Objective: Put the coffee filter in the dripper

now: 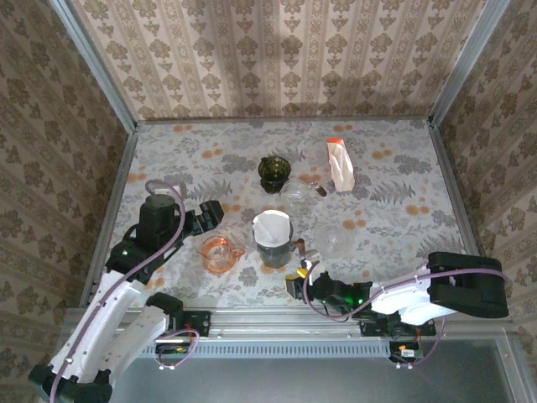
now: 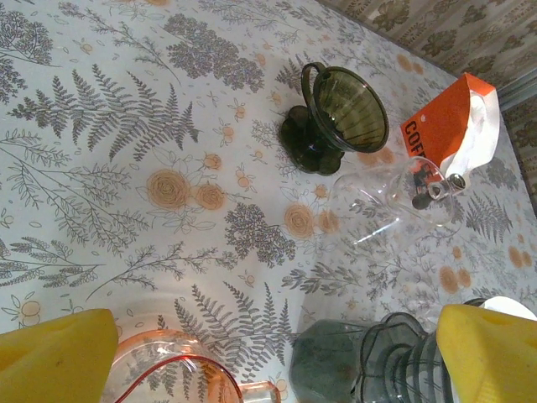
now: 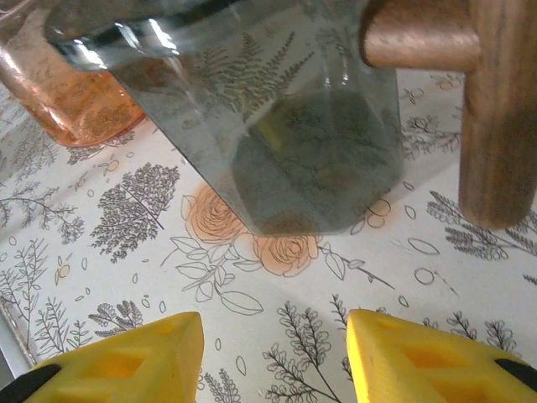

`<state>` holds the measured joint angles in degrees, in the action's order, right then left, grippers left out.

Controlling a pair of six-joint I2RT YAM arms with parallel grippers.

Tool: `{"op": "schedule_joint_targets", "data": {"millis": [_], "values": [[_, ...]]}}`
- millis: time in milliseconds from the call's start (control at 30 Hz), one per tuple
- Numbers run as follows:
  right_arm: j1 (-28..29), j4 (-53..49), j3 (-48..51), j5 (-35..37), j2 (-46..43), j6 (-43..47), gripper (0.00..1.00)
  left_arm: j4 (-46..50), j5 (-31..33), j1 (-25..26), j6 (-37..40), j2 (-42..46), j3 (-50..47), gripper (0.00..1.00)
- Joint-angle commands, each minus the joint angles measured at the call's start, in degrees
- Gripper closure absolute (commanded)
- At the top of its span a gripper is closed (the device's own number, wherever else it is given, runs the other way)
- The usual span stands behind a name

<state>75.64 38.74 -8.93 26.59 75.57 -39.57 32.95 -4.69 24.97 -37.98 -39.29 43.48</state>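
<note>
Right gripper (image 3: pixel 275 327) is seen half-open and empty. Filter (image 1: pixel 273 225) is found seated mouth-up in the dripper (image 1: pixel 275 252), at 11 o'clock from it. Left gripper (image 1: pixel 208 217), spread wide and empty, is noted at the filter's 9 o'clock.

White arm links (image 1: pixel 107 312), black joints (image 1: pixel 156 220), lilac cables (image 1: pixel 179 215), green lights (image 1: pixel 346 296), yellow end effector fingers (image 3: pixel 126 361)

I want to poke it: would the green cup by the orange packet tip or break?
The green dripper looks like glass: probably stiff, slippery, breakable. Its wide cone sits on a smaller foot, so a rim push might tip it.
</note>
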Motion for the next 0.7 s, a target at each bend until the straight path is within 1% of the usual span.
{"op": "schedule_joint_targets", "data": {"millis": [0,100,133,267,433,667], "values": [[-0.8,2.2,0.1,-0.4,2.1,-5.3,0.50,-0.4,-0.8,-0.5,-1.2,0.7,1.7,0.00],[-2.1,5.0,0.2,-1.9,3.8,-6.6,0.51,-0.1,-1.2,-0.5,-1.4,1.0,2.0,0.00],[-2.2,5.5,0.0,-2.3,5.6,-6.6,0.52,0.0,-1.2,-0.5,-1.4,1.1,1.9,0.00],[-3.4,7.1,-1.4,-2.7,8.7,-6.6,0.53,0.0,-1.3,-0.5,-1.4,1.2,1.8,0.00],[-6.3,15.0,-2.2,-6.3,15.7,-6.5,0.53,0.2,-1.3,-0.5,-1.3,1.5,1.8,0.00],[-8.2,18.7,-5.4,-8.2,22.2,-7.0,0.54,1.5,-0.8,-0.7,-0.2,1.5,2.7,0.00]]}}
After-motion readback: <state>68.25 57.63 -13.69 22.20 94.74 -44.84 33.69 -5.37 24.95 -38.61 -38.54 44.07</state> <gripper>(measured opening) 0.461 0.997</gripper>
